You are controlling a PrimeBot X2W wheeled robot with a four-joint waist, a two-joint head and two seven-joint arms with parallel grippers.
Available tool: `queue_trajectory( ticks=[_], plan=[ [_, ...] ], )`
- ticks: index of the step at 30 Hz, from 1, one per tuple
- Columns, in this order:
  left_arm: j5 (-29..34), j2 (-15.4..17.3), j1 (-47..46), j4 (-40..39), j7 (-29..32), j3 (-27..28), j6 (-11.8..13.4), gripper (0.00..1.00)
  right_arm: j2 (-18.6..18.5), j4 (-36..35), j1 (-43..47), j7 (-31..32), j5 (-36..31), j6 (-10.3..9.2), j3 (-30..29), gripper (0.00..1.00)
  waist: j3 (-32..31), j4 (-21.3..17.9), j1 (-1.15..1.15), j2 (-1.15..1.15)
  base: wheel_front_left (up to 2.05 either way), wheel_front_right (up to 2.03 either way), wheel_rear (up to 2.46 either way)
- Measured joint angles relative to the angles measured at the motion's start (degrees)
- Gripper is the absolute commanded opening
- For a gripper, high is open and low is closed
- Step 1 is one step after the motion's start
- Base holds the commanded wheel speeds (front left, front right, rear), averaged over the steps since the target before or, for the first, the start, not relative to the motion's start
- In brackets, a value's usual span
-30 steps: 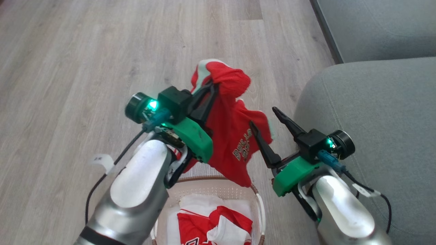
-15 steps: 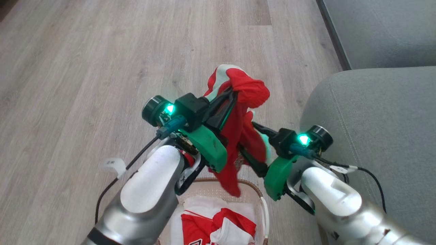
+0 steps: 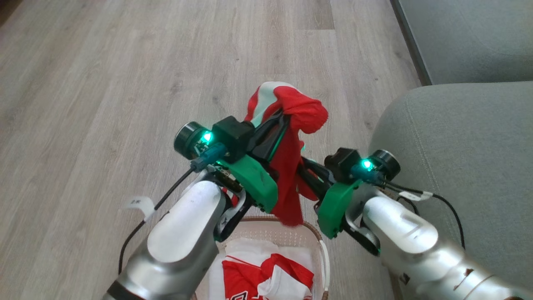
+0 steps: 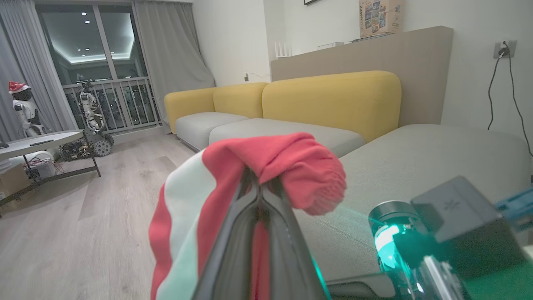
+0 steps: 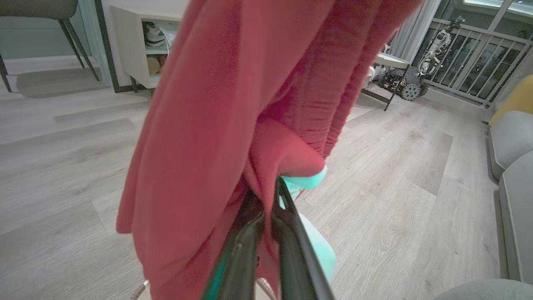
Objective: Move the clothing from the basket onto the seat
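A red garment with white trim [image 3: 291, 158] of the clothing hangs in the air above the basket [image 3: 322, 250]. My left gripper [image 3: 280, 121] is shut on its bunched top, and the left wrist view shows the closed fingertips [image 4: 272, 196] buried in the red fabric [image 4: 283, 162]. My right gripper [image 3: 307, 177] is shut on a lower fold from the right; its fingers [image 5: 287, 208] pinch red cloth [image 5: 216, 104]. More red and white clothing [image 3: 266, 275] lies in the basket. The grey-green seat [image 3: 458, 137] is just to the right.
Pale wood floor [image 3: 125, 83] stretches ahead and left. Yellow sofa backs [image 4: 329, 96] stand beyond the seat cushions. A low table [image 4: 37, 139] with small robots sits far left. A white cabinet [image 5: 129, 37] and chair legs stand across the floor.
My right gripper swung left into the hanging garment and closed on its lower fold. The left gripper kept its hold. The garment now hangs narrower between both grippers.
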Motion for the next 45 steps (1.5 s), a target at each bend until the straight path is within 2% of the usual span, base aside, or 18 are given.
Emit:
queue_trajectory(
  ticks=[5,6,7,8,9,18,20,30,39,45],
  plan=[
    [-1.4,0.5,1.7,1.3,-0.9,0.9,1.1,0.00,0.0,-1.4,0.1,0.0,0.1,0.00,-4.8,0.00,0.3,-0.8,0.00,0.00,0.00,0.00,0.00],
    [-1.7,0.6,2.3,1.5,-1.0,1.3,1.4,0.10,0.0,-1.7,0.1,0.0,0.2,0.00,-6.0,0.00,0.3,-1.0,0.00,0.00,0.00,0.00,0.00],
    [-2.0,1.0,3.4,2.3,-1.6,1.9,1.9,0.40,-0.1,-2.2,0.3,0.0,0.5,0.00,-8.7,0.00,0.5,-1.7,0.00,0.00,0.00,0.00,0.00],
    [-2.2,1.1,3.7,2.6,-2.0,2.1,2.3,0.77,-0.1,-2.5,0.4,0.0,0.5,-0.01,-10.1,0.00,0.5,-2.0,0.00,0.00,0.00,0.00,0.00],
    [-2.4,1.2,4.1,2.9,-2.5,2.3,2.7,1.00,-0.1,-2.7,0.4,0.0,0.4,-0.01,-11.6,0.00,0.6,-2.4,0.00,0.00,0.00,0.00,0.00],
    [-2.9,1.3,7.4,5.4,-5.5,2.6,3.5,1.00,-0.8,-4.8,3.2,0.0,-4.9,-0.01,-24.4,0.00,1.6,-7.8,0.00,0.00,0.00,0.00,0.00],
    [-2.9,1.2,7.8,5.5,-5.5,2.6,3.5,1.00,-0.9,-5.4,3.5,0.0,-5.4,0.00,-25.3,0.00,1.7,-8.6,0.00,0.00,0.00,0.00,0.00],
    [-2.9,0.6,9.3,6.0,-6.5,0.9,3.5,1.00,-3.4,-9.9,7.4,0.0,-8.7,-0.01,-33.4,0.00,3.0,-17.6,0.00,0.00,0.00,0.00,0.00],
    [-2.9,0.1,9.5,4.7,-6.6,-0.6,3.5,1.00,-4.2,-13.7,9.8,0.0,-9.6,-0.01,-35.5,0.00,4.8,-25.5,0.00,0.00,0.00,0.00,0.00],
    [-2.9,0.0,9.5,4.3,-6.6,-1.6,3.5,1.00,-4.2,-15.2,9.6,1.1,-9.5,-0.01,-34.5,0.00,7.1,-28.2,0.00,0.00,0.00,0.00,0.00]
  ],
)
